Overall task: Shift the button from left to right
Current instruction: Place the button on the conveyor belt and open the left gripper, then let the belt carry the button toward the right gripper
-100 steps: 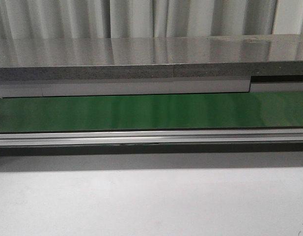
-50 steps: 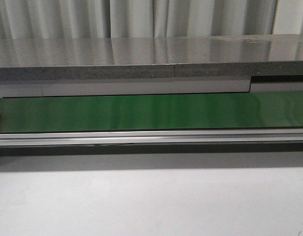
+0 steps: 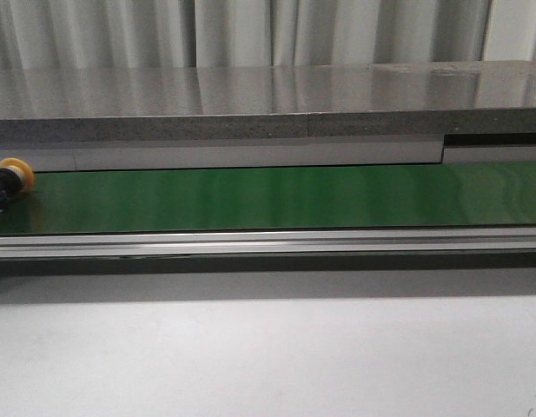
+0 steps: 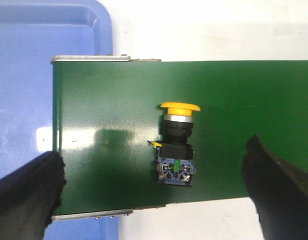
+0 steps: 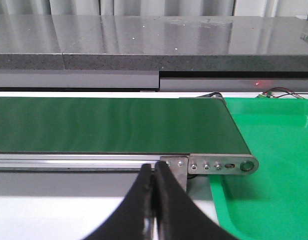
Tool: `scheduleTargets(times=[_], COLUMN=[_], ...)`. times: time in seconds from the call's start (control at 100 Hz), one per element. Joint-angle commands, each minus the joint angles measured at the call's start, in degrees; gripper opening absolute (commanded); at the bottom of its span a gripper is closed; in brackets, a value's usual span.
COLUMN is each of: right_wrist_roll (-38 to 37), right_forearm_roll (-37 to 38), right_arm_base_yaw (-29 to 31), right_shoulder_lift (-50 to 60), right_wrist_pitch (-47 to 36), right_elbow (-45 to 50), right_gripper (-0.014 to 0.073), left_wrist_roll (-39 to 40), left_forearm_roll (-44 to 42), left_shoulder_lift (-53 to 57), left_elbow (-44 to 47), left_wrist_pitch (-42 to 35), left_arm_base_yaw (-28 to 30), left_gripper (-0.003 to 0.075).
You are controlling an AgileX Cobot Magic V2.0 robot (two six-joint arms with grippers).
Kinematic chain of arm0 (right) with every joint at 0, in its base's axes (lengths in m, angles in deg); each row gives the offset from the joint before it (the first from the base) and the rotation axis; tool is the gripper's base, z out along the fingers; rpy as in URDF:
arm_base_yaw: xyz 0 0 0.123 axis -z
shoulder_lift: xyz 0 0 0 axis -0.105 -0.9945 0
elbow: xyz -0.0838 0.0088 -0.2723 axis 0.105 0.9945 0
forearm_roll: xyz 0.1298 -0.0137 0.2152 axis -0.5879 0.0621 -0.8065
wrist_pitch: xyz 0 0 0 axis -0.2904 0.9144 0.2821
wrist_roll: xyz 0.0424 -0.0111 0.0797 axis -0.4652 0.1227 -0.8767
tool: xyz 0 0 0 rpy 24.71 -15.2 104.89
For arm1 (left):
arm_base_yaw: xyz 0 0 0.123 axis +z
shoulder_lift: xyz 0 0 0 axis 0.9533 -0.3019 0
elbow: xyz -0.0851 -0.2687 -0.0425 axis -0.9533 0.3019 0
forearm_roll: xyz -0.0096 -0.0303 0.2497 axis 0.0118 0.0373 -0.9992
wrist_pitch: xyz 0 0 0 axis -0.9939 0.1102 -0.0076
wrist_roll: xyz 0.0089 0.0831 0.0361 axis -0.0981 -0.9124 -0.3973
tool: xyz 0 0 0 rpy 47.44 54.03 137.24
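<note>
The button [image 3: 9,182] lies on its side at the far left end of the green belt [image 3: 276,198], its yellow head towards the back. The left wrist view looks down on the button [image 4: 176,145]: yellow cap, black body, blue terminal block. My left gripper [image 4: 156,192] hangs above it, open wide, one black finger [image 4: 29,192] on each side and neither touching it. My right gripper [image 5: 154,172] is shut with nothing in it, in front of the belt's right end [image 5: 213,135]. Neither arm shows in the front view.
A blue tray [image 4: 24,75] lies under the belt's left end. A green tray [image 5: 273,160] sits past the belt's right end. A grey stone ledge [image 3: 268,104] runs behind the belt, and an aluminium rail [image 3: 268,243] along its front. White tabletop [image 3: 268,356] is in front.
The button has come into the front view at the belt's left edge, moving right; one second ago only a sliver of its yellow head was visible there.
</note>
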Motion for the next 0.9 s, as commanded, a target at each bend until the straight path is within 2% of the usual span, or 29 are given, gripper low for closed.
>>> scheduleTargets(times=[0.0, 0.26, 0.48, 0.71, 0.89], right_wrist_roll=[0.14, 0.14, 0.14, 0.14, 0.14], right_forearm_roll=[0.58, 0.58, 0.58, 0.58, 0.58], right_arm_base_yaw=[-0.03, -0.03, -0.03, -0.03, -0.03], right_shoulder_lift=[0.97, 0.97, 0.97, 0.97, 0.97], right_wrist_pitch=[-4.62, -4.62, -4.62, -4.62, -4.62], right_elbow=[-0.87, -0.87, -0.87, -0.87, -0.87], right_gripper=[-0.0068, -0.0068, -0.0068, -0.0068, -0.0068], left_wrist_roll=[-0.74, -1.9, -1.9, -1.9, -1.9], left_forearm_roll=[1.54, 1.44, 1.43, 1.43, 1.43], left_shoulder_lift=[8.18, 28.69, 47.22, 65.6, 71.29], left_elbow=[4.47, 24.48, 42.42, 56.56, 62.97], left_wrist_pitch=[-7.82, -25.64, -37.92, -46.03, -50.46], left_arm_base_yaw=[-2.28, -8.29, -10.18, -10.18, -10.18], left_gripper=[0.0691, 0.0691, 0.069, 0.0691, 0.0691])
